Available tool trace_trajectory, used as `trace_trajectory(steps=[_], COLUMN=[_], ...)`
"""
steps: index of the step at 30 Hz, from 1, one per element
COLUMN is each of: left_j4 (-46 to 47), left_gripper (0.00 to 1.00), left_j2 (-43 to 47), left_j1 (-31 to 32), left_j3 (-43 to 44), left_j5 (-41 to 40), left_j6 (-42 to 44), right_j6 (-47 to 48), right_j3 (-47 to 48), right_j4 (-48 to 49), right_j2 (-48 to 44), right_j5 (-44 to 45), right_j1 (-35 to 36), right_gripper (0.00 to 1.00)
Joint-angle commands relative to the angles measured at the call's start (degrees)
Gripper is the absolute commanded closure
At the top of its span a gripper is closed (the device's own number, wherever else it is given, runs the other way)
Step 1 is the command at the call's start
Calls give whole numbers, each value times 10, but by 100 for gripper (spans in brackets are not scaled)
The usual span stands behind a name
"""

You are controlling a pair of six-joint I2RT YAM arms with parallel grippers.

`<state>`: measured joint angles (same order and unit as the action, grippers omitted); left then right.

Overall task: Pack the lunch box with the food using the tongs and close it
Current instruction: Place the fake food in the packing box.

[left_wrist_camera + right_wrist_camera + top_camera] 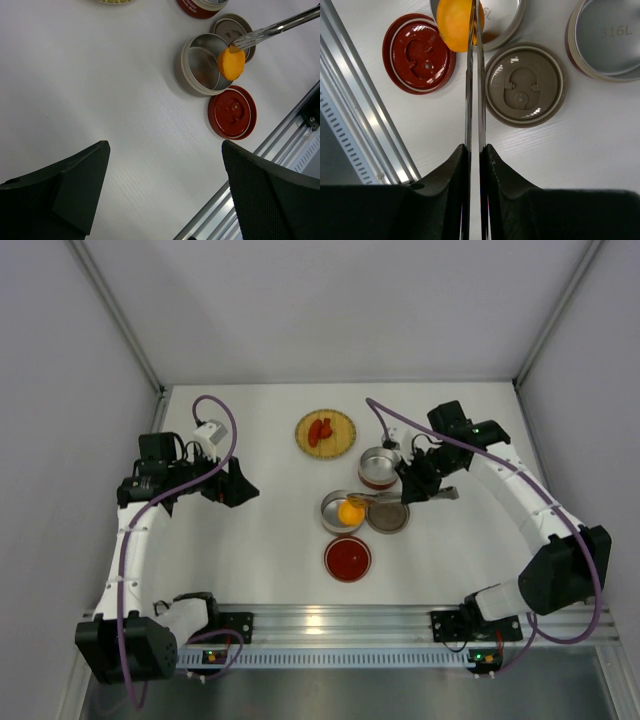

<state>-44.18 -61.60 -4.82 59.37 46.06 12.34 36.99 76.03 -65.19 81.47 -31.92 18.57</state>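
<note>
Right gripper I see clamped on the slim silver tongs, whose tips pinch a round orange-yellow food piece at the open steel tin rim; the left gripper has its jaws wide apart.

Two tins are being counted, a centre tin and a red-based tin; two lids, a red lid and a grey lid; one woven plate; two red pieces; one orange piece; one pair of tongs.
</note>
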Motion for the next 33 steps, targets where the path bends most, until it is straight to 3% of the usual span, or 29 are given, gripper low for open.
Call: trace_trajectory(steps=[1,19,23,24,33], left_j4=[1,-3,-6,-6,-8], left_gripper=[2,2,1,2,2], left_j2=[12,18,19,19,20], left_j1=[1,0,1,0,0], left_j3=[8,-7,-9,-10,-7], left_j5=[17,4,2,1,2], left_j6=[5,29,34,34,35], right_j6=[-18,-47,-46,-47,-74], right_j3=[-4,-15,-20,-20,30], right_j4=[70,123,120,120,105], right_j2=[-13,26,21,19,16], right_j5=[8,49,53,54,56], right_j1=[26,79,89,91,93], right_gripper=[100,96,83,76,63])
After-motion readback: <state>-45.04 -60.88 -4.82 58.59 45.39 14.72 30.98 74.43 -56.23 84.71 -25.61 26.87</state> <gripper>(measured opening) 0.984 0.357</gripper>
